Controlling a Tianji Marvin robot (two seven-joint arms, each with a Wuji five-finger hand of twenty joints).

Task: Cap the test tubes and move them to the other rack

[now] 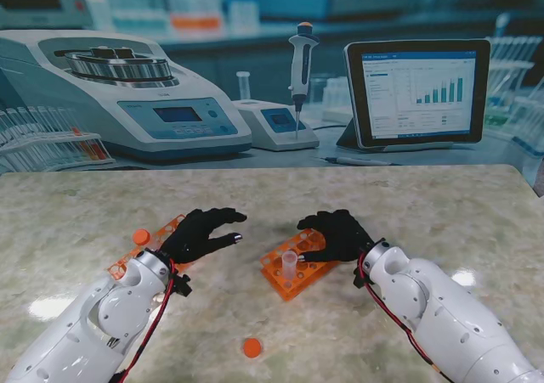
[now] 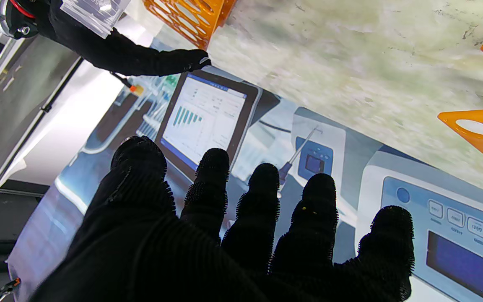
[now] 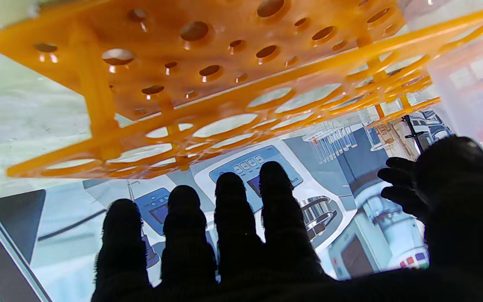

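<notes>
Right now I read this as the setup for capping: 1 uncapped test tube (image 1: 290,264) stands in the near end of the orange rack (image 1: 299,274) at the middle of the tabletop (image 1: 425,213), nothing picked up yet.

Right robot hand (image 1: 338,234) hovers over the far side of that rack, fingers spread and curled over its top; the right wrist view shows the fingers apart with nothing between them. Looks like it is moving above the rack, not holding it.

Left robot hand (image 1: 201,233) hovers over the tabletop between the 2 racks, fingers apart, empty. The second orange rack (image 1: 144,251) lies toward the left edge, partly hidden under that arm, with 1 orange cap (image 1: 141,237) sitting at its far side. Another orange cap (image 1: 252,347) lies loose near the front edge, well apart from both racks.

Next move, my call: left hand takes a cap, likely the 1 just beside it, then seats it square on the tube mouth. Risk is a small cap slipping from gloved fingertips.
</notes>
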